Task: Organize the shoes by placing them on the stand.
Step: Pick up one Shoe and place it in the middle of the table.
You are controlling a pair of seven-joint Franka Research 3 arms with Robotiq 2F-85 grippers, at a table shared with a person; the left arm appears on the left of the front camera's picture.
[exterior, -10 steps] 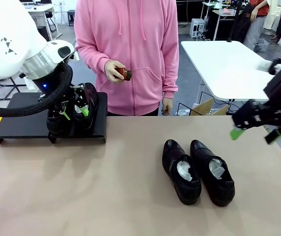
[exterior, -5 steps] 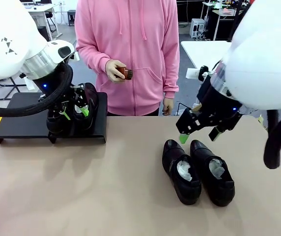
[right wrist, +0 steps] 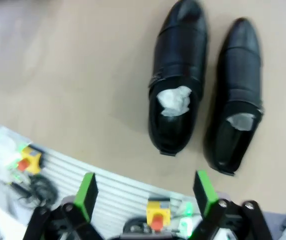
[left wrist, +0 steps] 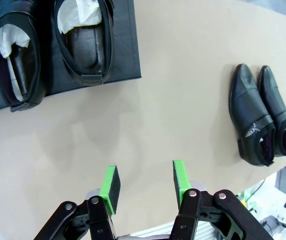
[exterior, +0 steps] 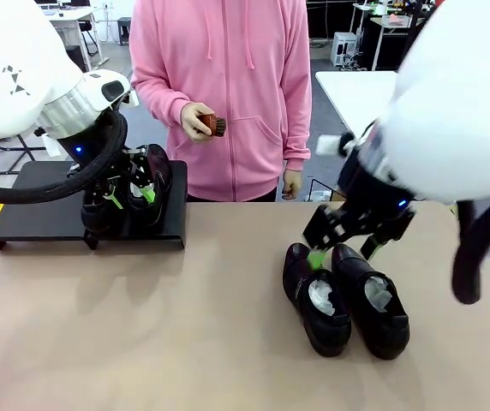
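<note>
Right gripper (exterior: pixel 343 255), jaws wide, hovers over 2 shoes (exterior: pixel 326 325), touching neither.

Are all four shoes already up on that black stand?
No: two shoes sit on the stand, while the other pair lies apart from it on the table.

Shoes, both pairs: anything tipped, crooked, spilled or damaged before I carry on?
Nothing stands out. Two shoes sit upright, side by side, on the stand; the other two shoes stand upright, side by side, on the table. Paper stuffing shows in all four.
</note>
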